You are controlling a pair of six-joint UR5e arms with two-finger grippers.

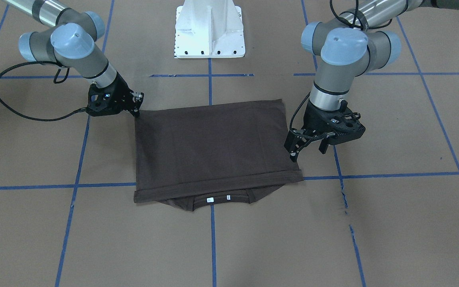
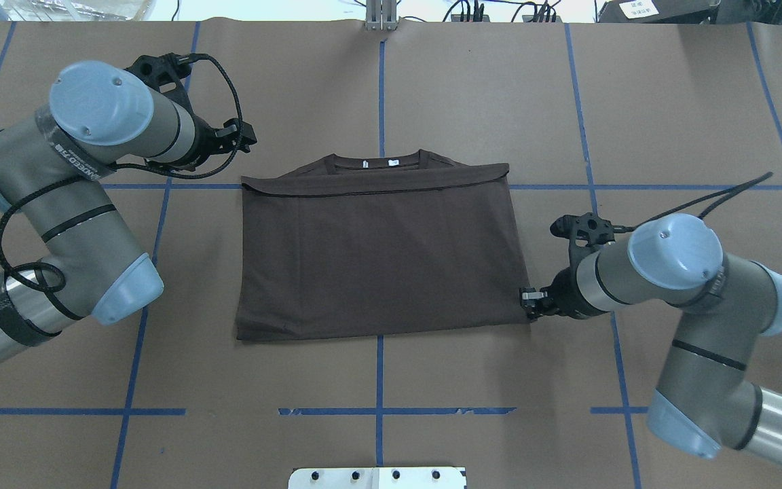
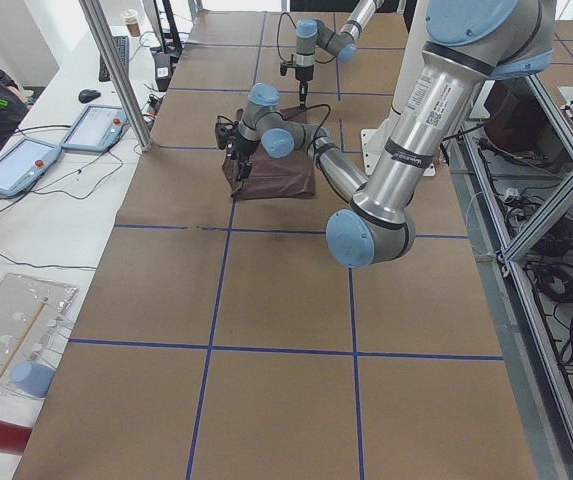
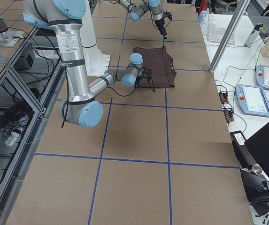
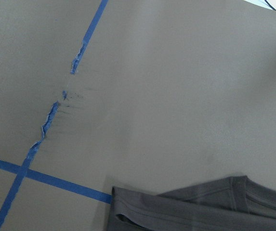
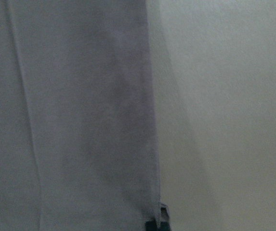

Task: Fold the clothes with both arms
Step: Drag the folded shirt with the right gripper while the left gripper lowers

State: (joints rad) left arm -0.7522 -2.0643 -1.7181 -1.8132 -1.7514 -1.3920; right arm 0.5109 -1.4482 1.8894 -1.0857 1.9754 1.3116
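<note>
The dark brown T-shirt (image 1: 213, 147) (image 2: 377, 258) lies flat on the brown table, folded into a rectangle. Its collar and white neck labels (image 1: 209, 199) peek out at the edge far from me. My left gripper (image 1: 308, 150) (image 2: 243, 136) is open and empty. It hovers just outside the shirt's far left corner, which shows in the left wrist view (image 5: 200, 207). My right gripper (image 1: 136, 108) (image 2: 525, 303) is low at the shirt's near right corner. In the right wrist view one fingertip (image 6: 161, 217) sits on the fabric edge (image 6: 80, 120), and the gripper looks shut on it.
The white pedestal (image 1: 209, 32) (image 2: 377, 477) stands at my base behind the shirt. Blue tape lines grid the table, with a torn stretch (image 1: 347, 203) (image 5: 46, 125) beside the left gripper. Desks with tablets (image 3: 16, 165) (image 4: 254, 101) lie beyond the far table edge.
</note>
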